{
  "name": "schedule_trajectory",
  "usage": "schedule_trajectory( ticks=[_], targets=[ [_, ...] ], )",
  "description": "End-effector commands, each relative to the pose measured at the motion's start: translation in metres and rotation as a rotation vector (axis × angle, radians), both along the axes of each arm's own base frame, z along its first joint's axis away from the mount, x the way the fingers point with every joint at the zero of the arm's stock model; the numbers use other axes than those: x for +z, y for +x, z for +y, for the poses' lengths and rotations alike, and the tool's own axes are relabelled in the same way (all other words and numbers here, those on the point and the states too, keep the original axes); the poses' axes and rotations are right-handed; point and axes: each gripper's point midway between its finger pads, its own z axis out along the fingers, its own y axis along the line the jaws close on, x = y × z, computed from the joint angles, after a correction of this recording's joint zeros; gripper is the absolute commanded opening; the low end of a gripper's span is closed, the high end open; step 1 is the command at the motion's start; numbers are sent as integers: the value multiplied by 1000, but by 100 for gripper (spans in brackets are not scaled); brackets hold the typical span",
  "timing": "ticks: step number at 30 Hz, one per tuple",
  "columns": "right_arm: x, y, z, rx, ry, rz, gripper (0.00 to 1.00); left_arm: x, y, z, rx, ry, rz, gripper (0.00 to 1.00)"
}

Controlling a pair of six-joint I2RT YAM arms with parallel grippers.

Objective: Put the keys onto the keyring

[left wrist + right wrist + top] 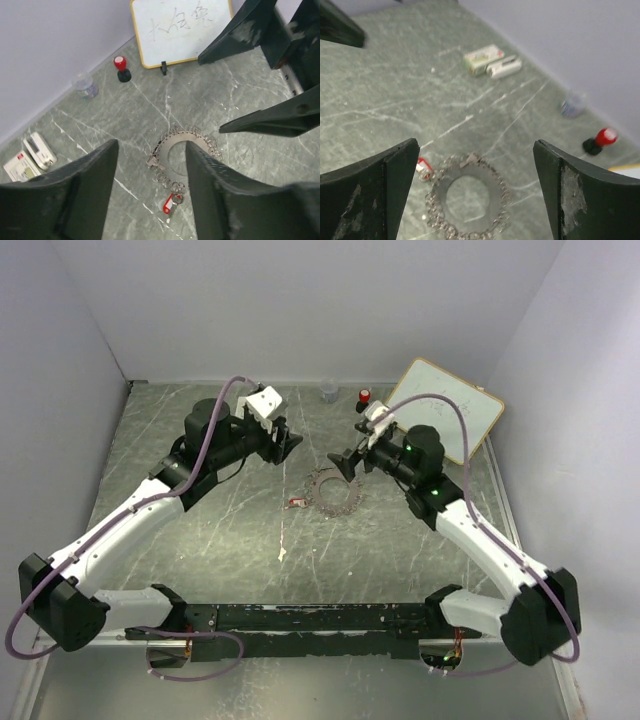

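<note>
The toothed keyring (340, 511) lies flat at the centre of the marbled table (220, 530), just below and between the two grippers. The red-headed key (296, 503) rests at its lower-left edge, and a silver key (154, 162) lies against its rim. The left gripper (288, 443) and the right gripper (345, 465) hover above with fingers spread wide, holding nothing.

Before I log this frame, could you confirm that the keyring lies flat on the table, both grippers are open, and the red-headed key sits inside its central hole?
No: the left wrist view shows the red-headed key just outside the outer edge of the keyring, not in its central hole. The rest holds: it lies flat, and the left gripper and right gripper are open.
</note>
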Motion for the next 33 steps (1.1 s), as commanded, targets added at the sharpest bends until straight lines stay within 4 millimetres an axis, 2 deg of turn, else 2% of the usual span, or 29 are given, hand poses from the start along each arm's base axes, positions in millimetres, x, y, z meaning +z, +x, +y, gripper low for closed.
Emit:
schedule_trajectory(
  ticks=[1, 3, 5, 8, 12, 15, 17, 22, 28, 33],
  targets=[
    [-48, 15, 3, -61, -3, 220, 100, 7, 15, 18, 152, -112, -13, 72],
    [-58, 22, 3, -96, 25, 260, 100, 0, 17, 22, 188, -127, 5, 81],
    [-65, 31, 3, -134, 55, 293, 100, -5, 18, 26, 216, -145, 19, 85],
    [-74, 39, 11, -125, 80, 330, 100, -14, 19, 32, 264, -184, 45, 99],
    [-86, 42, 31, -39, 155, 403, 100, -24, 16, 34, 276, -238, 78, 100],
    [-99, 55, 33, -36, 255, 508, 99, -33, 15, 33, 281, -249, 115, 100],
    [-111, 65, 35, -38, 277, 573, 93, -41, 14, 31, 279, -246, 140, 100],
    [-152, 99, 40, -155, 127, 657, 83, -54, 16, 37, 313, -237, 152, 99],
    [-194, 103, 61, -229, -47, 673, 84, -60, 20, 38, 328, -233, 156, 97],
    [-230, 102, 59, -265, -152, 729, 85, -61, 19, 38, 324, -224, 159, 97]
  ],
)
